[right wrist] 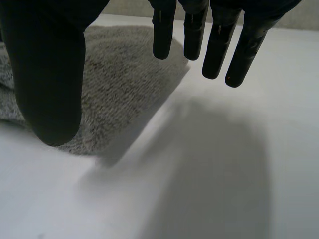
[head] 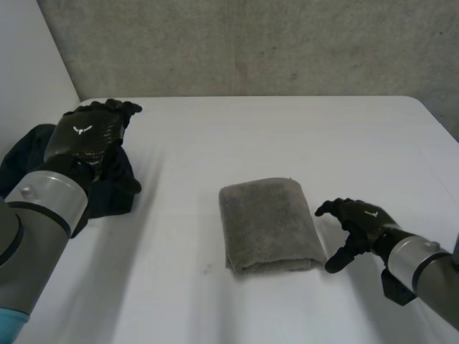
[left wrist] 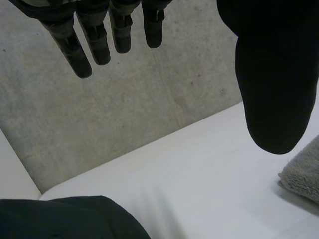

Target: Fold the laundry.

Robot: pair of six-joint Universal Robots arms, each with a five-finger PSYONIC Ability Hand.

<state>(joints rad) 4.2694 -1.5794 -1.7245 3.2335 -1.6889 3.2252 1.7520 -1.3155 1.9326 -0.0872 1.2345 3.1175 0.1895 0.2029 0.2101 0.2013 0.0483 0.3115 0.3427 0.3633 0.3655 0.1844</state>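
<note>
Head view: right hand (head: 362,223), fingers open, empty, beside grey towel (head: 269,222); left hand (head: 86,136), fingers straight, seemingly over dark clothes (head: 118,190).

Count: one white bench (head: 287,136). One grey towel (head: 269,223), folded. One dark cloth heap (head: 115,188), partly hidden by the left arm; how many separate pieces it holds cannot be told. Two black hands: the left hand (head: 90,136) and the right hand (head: 358,218). Two arms, one per hand. One grey concrete wall (head: 251,43) behind the bench.
</note>
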